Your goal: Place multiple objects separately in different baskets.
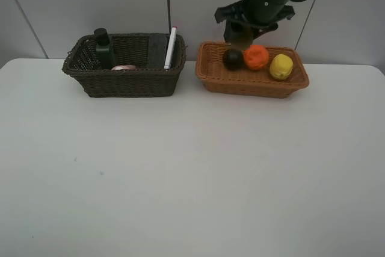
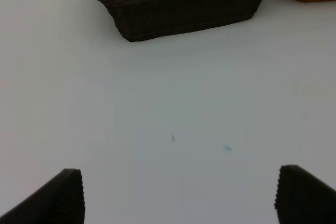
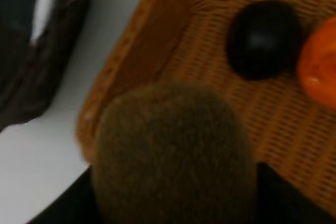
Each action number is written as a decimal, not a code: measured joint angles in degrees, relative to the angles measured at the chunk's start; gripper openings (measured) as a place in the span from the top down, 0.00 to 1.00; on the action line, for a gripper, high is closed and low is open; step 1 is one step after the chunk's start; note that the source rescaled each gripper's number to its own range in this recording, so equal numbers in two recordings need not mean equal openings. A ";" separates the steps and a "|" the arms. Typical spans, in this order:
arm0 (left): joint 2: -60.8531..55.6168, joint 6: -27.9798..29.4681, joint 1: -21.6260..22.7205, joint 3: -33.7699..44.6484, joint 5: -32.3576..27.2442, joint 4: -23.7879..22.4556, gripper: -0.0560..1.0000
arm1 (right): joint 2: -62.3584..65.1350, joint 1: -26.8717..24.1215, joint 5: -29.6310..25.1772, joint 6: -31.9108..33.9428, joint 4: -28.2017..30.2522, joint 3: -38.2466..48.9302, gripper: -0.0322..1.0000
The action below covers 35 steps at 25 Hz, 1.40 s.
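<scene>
The brown kiwi (image 3: 170, 150) was seen best in the right wrist view, where it filled the foreground, clamped between the jaws of the right pincer (image 3: 173, 182) and held above the back left end of the light orange-tan basket (image 3: 157, 51). In the exterior high view the fruit itself showed as a blurry brown lump in the jaws; the dark right arm (image 1: 264, 4) was seen reaching down behind that basket (image 1: 252, 79). The mangosteen (image 1: 233, 58), the orange (image 1: 256, 56) and the lemon (image 1: 281, 66) were shown lying in a row in the basket, the mangosteen touching the orange and the lemon just beside it. Of these, the lemon was not caught by the right wrist camera, which showed the mangosteen (image 3: 264, 39) whole and the orange (image 3: 320, 61) in part.

The dark brown basket (image 1: 123, 82) was shown standing on the white counter (image 1: 192, 173), well apart from neither basket's neighbour but just beside it. In it the dark green pump bottle (image 1: 103, 49), the black eraser block (image 1: 157, 50), the white marker with pink tip (image 1: 171, 46) and the pink bottle (image 1: 124, 67) were seen from above.

The left pincer (image 2: 178, 195) was shown by its own camera alone, jaws spread wide over bare counter (image 2: 168, 119), nothing between them, with the dark basket (image 2: 184, 11) ahead of it.
</scene>
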<state>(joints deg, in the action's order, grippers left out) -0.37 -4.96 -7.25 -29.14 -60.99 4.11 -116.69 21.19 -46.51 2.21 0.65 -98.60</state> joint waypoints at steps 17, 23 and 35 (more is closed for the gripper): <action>0.00 0.00 0.00 0.00 0.00 0.00 0.06 | -14.00 -6.76 -5.27 1.43 0.31 -9.07 0.02; 0.00 0.00 0.00 0.00 0.00 0.00 0.06 | -9.08 -7.14 -9.16 2.48 -0.17 -9.07 0.00; 0.00 0.00 0.00 0.00 0.00 0.00 0.06 | -3.42 -27.54 -22.78 4.98 0.04 -9.27 0.00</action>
<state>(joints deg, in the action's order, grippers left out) -0.37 -4.96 -7.25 -29.14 -60.99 4.11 -120.11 -6.36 -69.29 7.18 0.69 -107.88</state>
